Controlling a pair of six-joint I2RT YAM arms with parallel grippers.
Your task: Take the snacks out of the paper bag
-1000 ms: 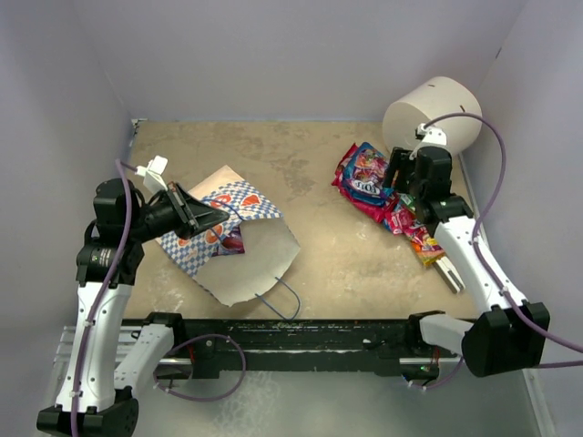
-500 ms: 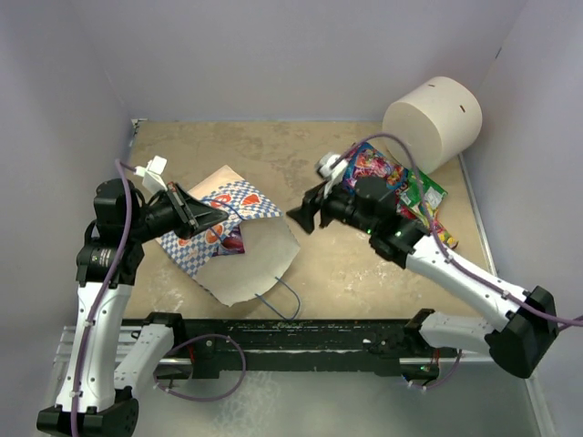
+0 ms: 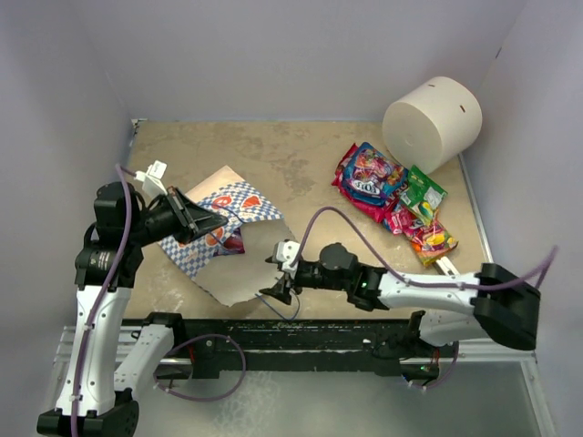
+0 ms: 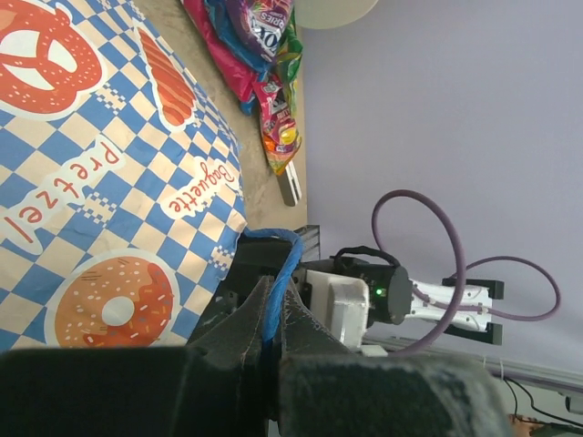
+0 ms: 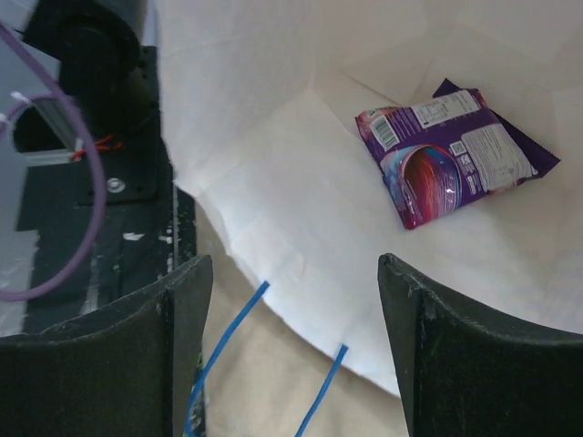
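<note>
The overhead view shows the paper bag (image 3: 239, 264) lying on its side at the left of the table (image 3: 319, 173), its cream mouth facing right and near. The left gripper (image 3: 221, 219) sits at the bag's upper edge, but from above its grasp cannot be made out. The left wrist view settles it: the jaws are pressed together on the blue cord handle (image 4: 279, 278), with the bag's checkered outside (image 4: 100, 173) spreading out beyond.

The right gripper (image 3: 277, 276) reaches in low from the right and sits at the bag's mouth, touching nothing. Its wrist view shows the fingers (image 5: 178, 350) spread wide and empty, and looks straight into the bag. Two packets, a purple one and a dark one under it, lie there flat on the cream lining, well in from the rim; from above they show as a purple-red patch. The bag's second handle (image 5: 228, 341) trails loose over the table between the fingers.

The snacks (image 3: 392, 191) already out lie in a bright heap at the far right, just beside the white cylinder (image 3: 433, 118). The left wrist camera catches the heap only as a strip at its top edge.
</note>
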